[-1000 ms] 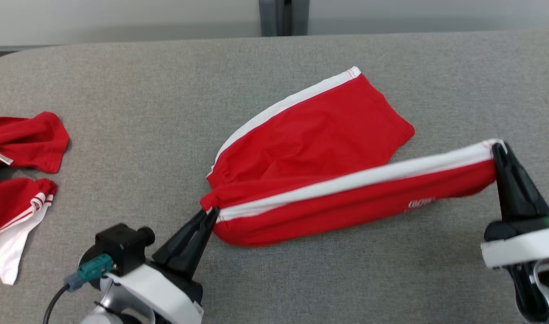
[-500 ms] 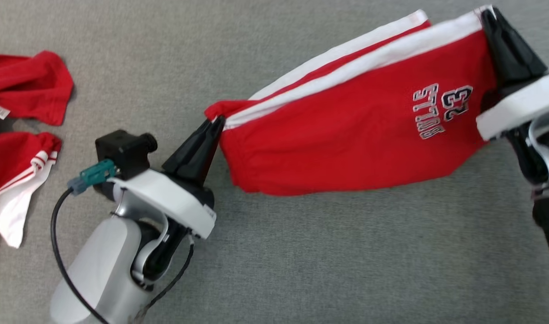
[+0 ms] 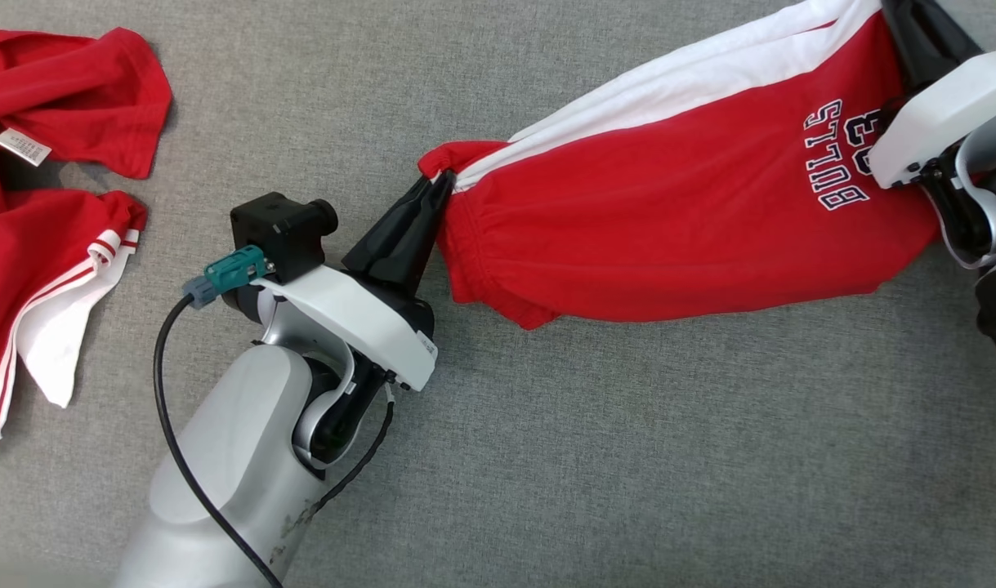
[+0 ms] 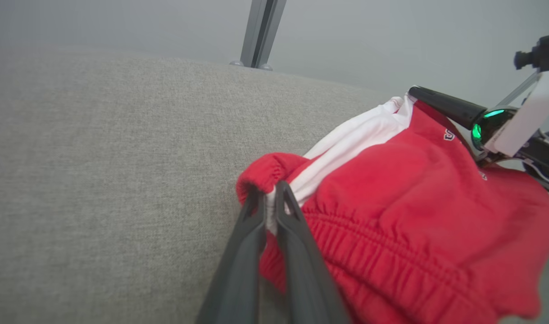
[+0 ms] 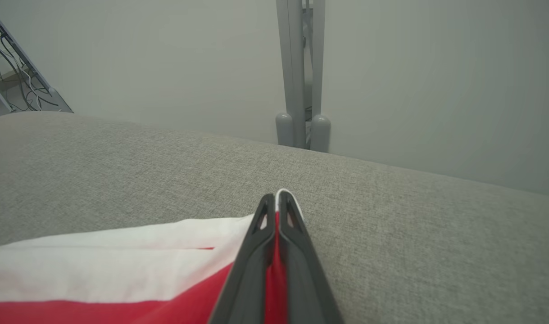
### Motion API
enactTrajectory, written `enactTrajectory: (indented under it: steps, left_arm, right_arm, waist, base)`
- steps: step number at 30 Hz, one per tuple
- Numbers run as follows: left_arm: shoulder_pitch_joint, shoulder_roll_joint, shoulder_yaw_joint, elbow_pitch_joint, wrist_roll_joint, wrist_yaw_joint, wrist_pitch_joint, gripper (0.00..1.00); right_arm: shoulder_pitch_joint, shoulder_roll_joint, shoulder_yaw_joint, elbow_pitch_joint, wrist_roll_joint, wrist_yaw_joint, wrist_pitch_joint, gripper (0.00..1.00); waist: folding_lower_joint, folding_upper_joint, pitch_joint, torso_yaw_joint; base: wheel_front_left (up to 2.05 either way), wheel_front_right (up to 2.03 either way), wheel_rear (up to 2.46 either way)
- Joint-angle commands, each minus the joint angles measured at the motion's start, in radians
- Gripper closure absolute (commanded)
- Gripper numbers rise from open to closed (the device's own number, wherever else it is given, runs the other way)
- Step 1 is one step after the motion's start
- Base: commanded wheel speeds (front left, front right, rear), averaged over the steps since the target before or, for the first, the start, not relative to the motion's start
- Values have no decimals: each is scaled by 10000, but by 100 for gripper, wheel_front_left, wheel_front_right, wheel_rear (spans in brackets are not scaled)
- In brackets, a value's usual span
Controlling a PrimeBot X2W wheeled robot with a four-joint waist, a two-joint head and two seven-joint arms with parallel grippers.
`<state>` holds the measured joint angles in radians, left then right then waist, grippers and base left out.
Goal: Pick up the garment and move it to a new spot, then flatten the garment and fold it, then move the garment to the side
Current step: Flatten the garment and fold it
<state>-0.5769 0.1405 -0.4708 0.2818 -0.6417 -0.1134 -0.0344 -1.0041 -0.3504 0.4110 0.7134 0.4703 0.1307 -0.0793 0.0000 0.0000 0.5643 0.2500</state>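
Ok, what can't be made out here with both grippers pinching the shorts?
Head view: number on the shorts, half hidden behind the right gripper.
Head view: other red garment, cut off at the left edge.
Head view: whether the shorts' hem touches the table; the downward angle hides it.

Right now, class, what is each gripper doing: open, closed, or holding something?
Left gripper: closed, holding the red shorts at the waistband end.
Right gripper: closed, holding the same shorts at the white-striped hem.
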Motion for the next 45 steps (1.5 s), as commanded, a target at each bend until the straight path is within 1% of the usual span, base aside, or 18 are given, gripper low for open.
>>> enactTrajectory:
  steps: [1, 2, 3, 4, 7, 12, 16, 19, 22, 25, 32, 37, 40, 45]
  left_arm:
    - [-142, -1, 52, 116, 111, 15, -224, 82]
    - [-129, 18, 80, 145, 145, 69, -322, 44]
    - [-129, 18, 80, 145, 145, 69, -322, 44]
    - [-83, 47, 80, 195, 189, 121, -396, 0]
    - [152, 142, 267, 98, 315, 372, -833, 0]
    - [558, 364, 687, -422, 705, 1034, -1664, 0]
    - [985, 582, 1161, -1112, 1080, 1670, -2079, 0]
    - [1342, 638, 1471, -1656, 1422, 2070, -2212, 0]
    - [1708, 656, 1746, -2040, 1680, 2292, -2261, 0]
    - [2106, 697, 1951, -2234, 1947, 2470, -2278, 0]
    - [2954, 823, 2179, -2429, 2406, 2648, -2281, 0]
    - [3431, 937, 2197, -2447, 2622, 2754, -2282, 0]
    - [3554, 1006, 2132, -2378, 2603, 2803, -2157, 0]
    - [3523, 1125, 2076, -2286, 2615, 2841, -1901, 0]
  right_arm:
    - [-105, 12, 263, 280, 313, 1, -102, 72]
    - [-109, 34, 412, 357, 485, 1, -166, 35]
    - [-109, 34, 412, 357, 485, 1, -166, 35]
    - [-124, 11, 510, 388, 605, 1, -290, 0]
    - [2, -79, 778, 477, 941, 1, -646, 0]
    - [349, -198, 830, 369, 1376, 1, -1343, 0]
    - [799, -180, 344, 161, 1201, 3, -1749, 0]
    - [1321, 21, -87, -214, 987, 3, -1866, 0]
    - [1939, 199, -578, -861, 715, 1, -1888, 0]
    - [2783, 424, -1232, -1597, 117, 1, -1866, 0]
    - [4817, 1026, -2317, -3097, -1054, 1, -1871, 0]
    - [6101, 1392, -2747, -4015, -1525, 0, -1771, 0]
    - [6821, 1655, -3038, -4682, -1757, 1, -1485, 0]
    - [7202, 1829, -3231, -5240, -1938, 1, -1161, 0]
  waist:
    - [0, 0, -70, -31]
    - [0, 0, -109, -59]
    - [0, 0, -109, -59]
    - [0, 0, -155, -91]
    - [0, 0, -325, -222]
    - [0, 0, -676, -485]
    - [0, 0, -1004, -759]
    - [0, 0, -1267, -984]
    - [0, 0, -1536, -1190]
    - [0, 0, -1812, -1370]
    - [0, 0, -2448, -1657]
    - [0, 0, -2757, -1822]
    - [0, 0, -2834, -1902]
    - [0, 0, -2824, -1980]
  base:
    - [0, 0, 0]
    - [0, 0, 0]
    - [0, 0, 0]
    - [0, 0, 0]
    - [0, 0, 0]
    - [0, 0, 0]
    - [0, 0, 0]
    - [0, 0, 0]
    - [0, 0, 0]
    - [0, 0, 0]
    - [0, 0, 0]
    - [0, 0, 0]
    - [0, 0, 0]
    - [0, 0, 0]
